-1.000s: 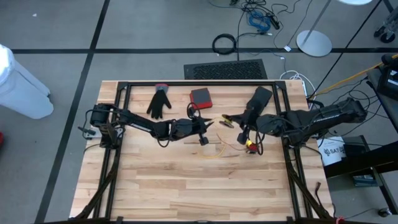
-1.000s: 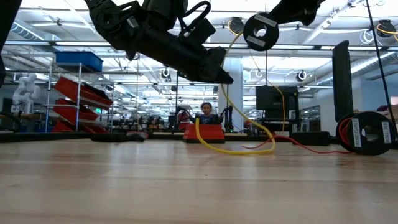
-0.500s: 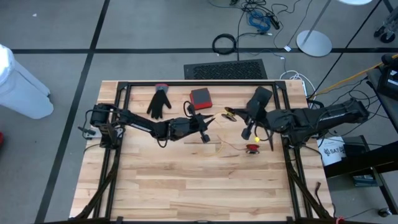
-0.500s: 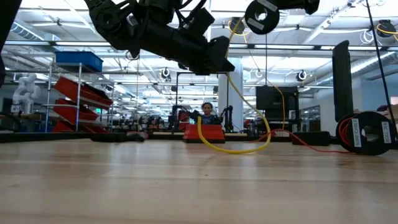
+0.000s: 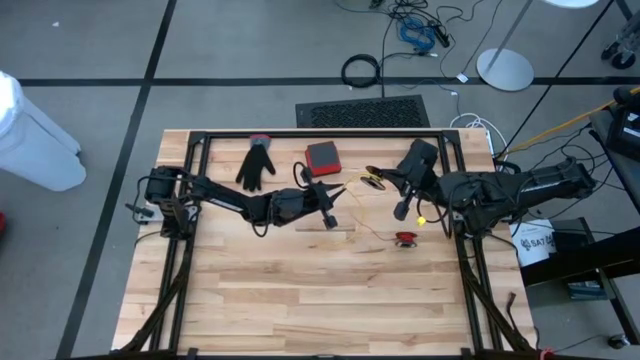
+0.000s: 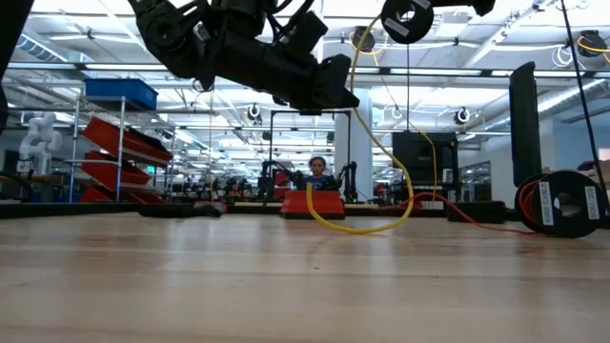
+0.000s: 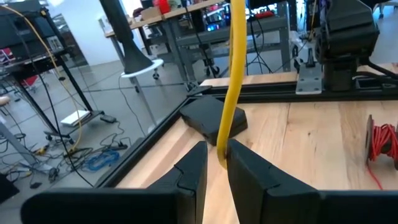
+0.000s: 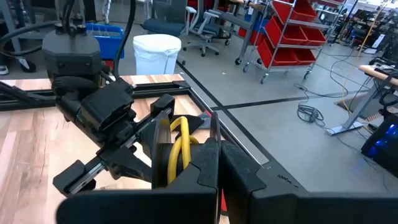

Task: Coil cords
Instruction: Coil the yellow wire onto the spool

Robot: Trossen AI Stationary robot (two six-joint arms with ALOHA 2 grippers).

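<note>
The yellow cord (image 6: 386, 157) runs between my two grippers above the table's far middle. A slack loop of it (image 6: 353, 228) rests on the wood. My left gripper (image 5: 343, 187) is part open around the cord (image 7: 231, 74). My right gripper (image 5: 389, 172) faces it a little to the right and is shut on a black spool of yellow cord (image 8: 177, 144). A spool of thin red cord (image 5: 405, 238) lies on the table below my right arm. The short black cord is not in view. My left gripper has a single strand of the yellow cord (image 7: 222, 148) between its two fingers, held clear of the table. From the fingers the strand runs straight on toward my right gripper. My right gripper holds the black spool that the yellow cord is wound on. Its own fingers (image 8: 208, 163) hide the place of contact. The spool is lifted clear of the table, and the rest of the cord hangs down from it in a curve.
A black glove (image 5: 256, 165), a red box (image 5: 322, 157) and a black pad (image 5: 418, 155) lie along the table's far edge. A black frame (image 5: 300, 134) borders the table. Bare wood (image 5: 320, 300) fills the near half.
Both grippers have risen and gone slightly toward the far edge, my right gripper more than my left. The yellow cord between them has been drawn higher, while its slack loop still lies on the table.
</note>
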